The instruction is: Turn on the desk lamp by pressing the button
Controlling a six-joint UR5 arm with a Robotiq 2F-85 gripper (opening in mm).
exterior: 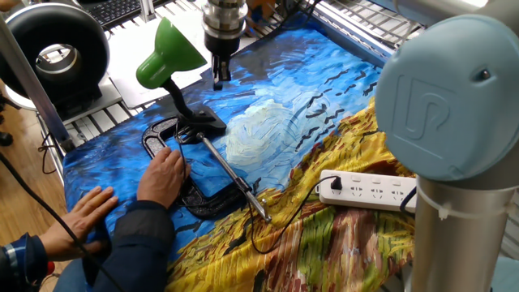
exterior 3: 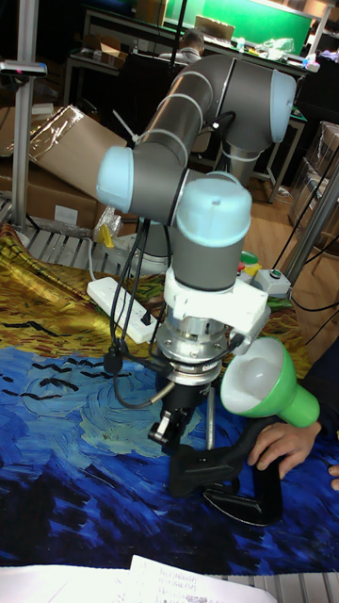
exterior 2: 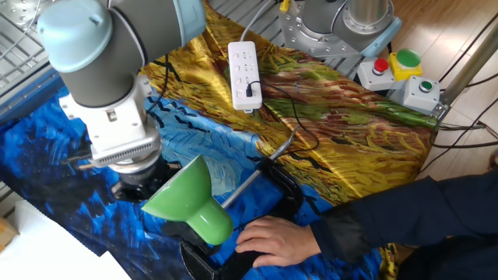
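The desk lamp has a glossy green cone shade [exterior: 166, 50] on a black bendy neck, and its small black base [exterior: 204, 122] rests on the blue cloth. Its button does not show clearly in any view. My gripper [exterior: 218, 77] points straight down above the base, just right of the shade, with its fingers pressed together and nothing between them. In the tall fixed view the gripper [exterior 3: 164, 429] hangs left of the shade [exterior 3: 268, 382] and above the base [exterior 3: 240, 504]. In the other fixed view the shade [exterior 2: 187, 202] hides the fingertips.
A person's hand [exterior: 165, 177] rests on a black C-clamp [exterior: 195, 199] beside the lamp base; another hand [exterior: 81, 215] lies at the cloth's edge. A white power strip [exterior: 369, 191] lies to the right. A black ring-shaped device [exterior: 57, 53] stands at the far left.
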